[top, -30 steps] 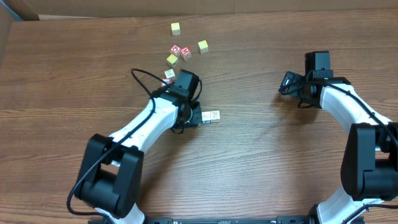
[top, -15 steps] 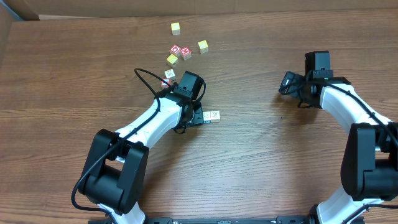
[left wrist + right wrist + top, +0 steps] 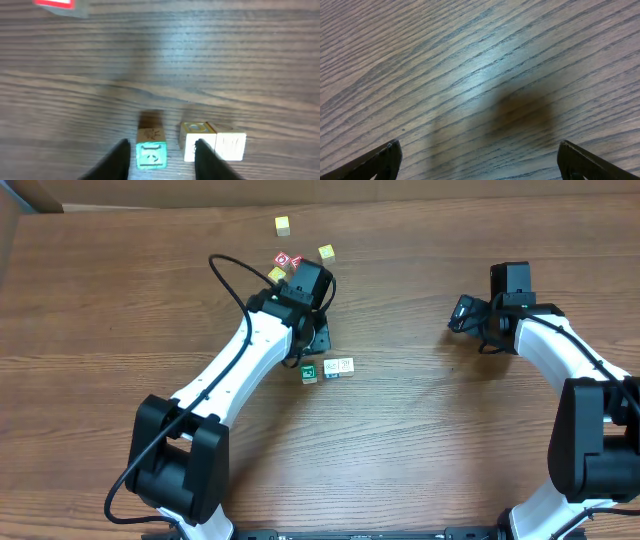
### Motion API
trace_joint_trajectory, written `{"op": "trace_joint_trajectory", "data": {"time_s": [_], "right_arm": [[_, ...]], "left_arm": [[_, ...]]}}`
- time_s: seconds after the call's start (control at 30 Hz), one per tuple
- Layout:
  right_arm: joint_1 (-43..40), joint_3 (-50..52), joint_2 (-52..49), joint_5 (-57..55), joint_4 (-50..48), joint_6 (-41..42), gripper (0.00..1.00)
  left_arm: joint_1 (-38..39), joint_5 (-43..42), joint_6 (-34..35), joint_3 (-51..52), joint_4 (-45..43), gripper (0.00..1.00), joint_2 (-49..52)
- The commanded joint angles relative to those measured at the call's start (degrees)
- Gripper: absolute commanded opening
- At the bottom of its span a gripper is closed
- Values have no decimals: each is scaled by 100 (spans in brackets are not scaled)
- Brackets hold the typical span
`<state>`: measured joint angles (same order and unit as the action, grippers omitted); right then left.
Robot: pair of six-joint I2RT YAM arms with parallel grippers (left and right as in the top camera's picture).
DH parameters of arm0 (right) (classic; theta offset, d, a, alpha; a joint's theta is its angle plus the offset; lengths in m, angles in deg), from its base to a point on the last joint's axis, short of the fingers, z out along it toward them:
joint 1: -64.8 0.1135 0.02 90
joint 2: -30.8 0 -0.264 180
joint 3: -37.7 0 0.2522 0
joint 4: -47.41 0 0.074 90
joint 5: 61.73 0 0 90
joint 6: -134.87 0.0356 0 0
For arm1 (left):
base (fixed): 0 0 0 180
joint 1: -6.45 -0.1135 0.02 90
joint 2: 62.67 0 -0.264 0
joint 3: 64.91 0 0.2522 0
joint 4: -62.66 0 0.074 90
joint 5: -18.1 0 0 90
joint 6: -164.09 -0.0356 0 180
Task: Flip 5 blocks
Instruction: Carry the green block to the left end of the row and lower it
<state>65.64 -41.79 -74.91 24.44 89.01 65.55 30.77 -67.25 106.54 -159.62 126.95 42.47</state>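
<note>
overhead: left end effector [image 3: 318,338] points down over the bench [image 3: 120,380]; its jaws can't be read from here. at its 6 o'clock is a row of three blocks: green-faced block [image 3: 309,372], then two whitish blocks [image 3: 338,366] touching each other, toward 3 o'clock. yellow cubes [image 3: 283,224] and red cubes [image 3: 284,260] lie at its 12 o'clock. right end effector [image 3: 460,313] is well apart at 3 o'clock.

left wrist: green-faced block [image 3: 151,154] lies between the fingers [image 3: 117,162] with a gap on each side. jaws narrow, gripping nothing. green face with pale print, bare wood side toward 12 o'clock. whitish blocks [image 3: 231,146] just beside at 3 o'clock, prints blurred.

right wrist: right end effector [image 3: 480,162] wide over bare bench.
</note>
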Motion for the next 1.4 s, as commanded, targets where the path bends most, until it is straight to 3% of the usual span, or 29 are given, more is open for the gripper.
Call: {"op": "trace_joint_trajectory", "data": {"time_s": [0.0, 0.23, 0.53, 1.37], "right_arm": [[-22, -101, -17, -59, -28, -57, 100], [-22, -101, -17, -59, -28, -57, 100], [-22, -101, -17, -59, -28, -57, 100], [-22, -101, -17, -59, -28, -57, 100]], "left_arm": [[-42, 203, -70, -42, 323, 7, 20], [-39, 164, -2, 529, 577, 4, 50], [-39, 22, -4, 1217, -94, 4, 50], [-17, 24, 105, 1335, -546, 4, 50]]}}
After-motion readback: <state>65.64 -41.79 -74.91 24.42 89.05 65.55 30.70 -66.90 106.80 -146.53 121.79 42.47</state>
